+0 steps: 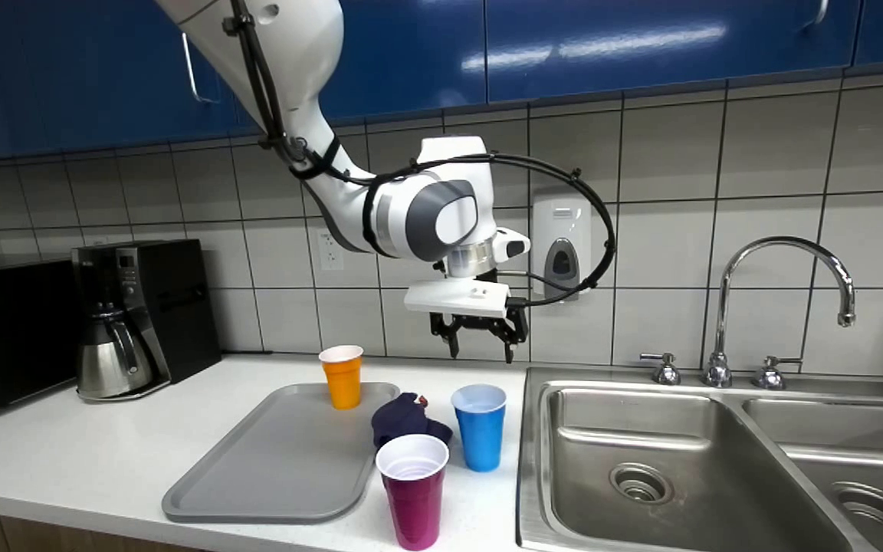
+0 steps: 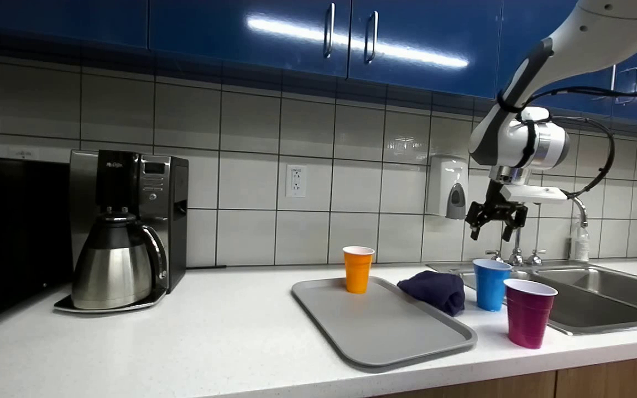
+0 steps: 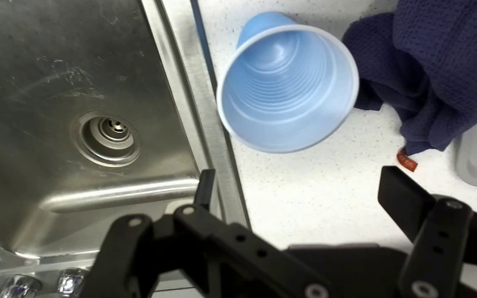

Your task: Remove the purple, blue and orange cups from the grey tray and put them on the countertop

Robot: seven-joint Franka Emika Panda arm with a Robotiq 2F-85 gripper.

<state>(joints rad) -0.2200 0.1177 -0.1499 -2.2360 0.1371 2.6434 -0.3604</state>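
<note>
The orange cup stands upright on the far end of the grey tray. The blue cup stands upright on the countertop beside the sink. The purple cup stands upright on the countertop near the front edge. My gripper is open and empty, above and behind the blue cup. In the wrist view the open fingers show bare counter between them. The blue cup is just beyond them; the purple and orange cups are out of that view.
A dark blue cloth lies between the tray and the blue cup. The steel sink adjoins the cups. A coffee maker stands at the left, a soap dispenser and faucet at the back.
</note>
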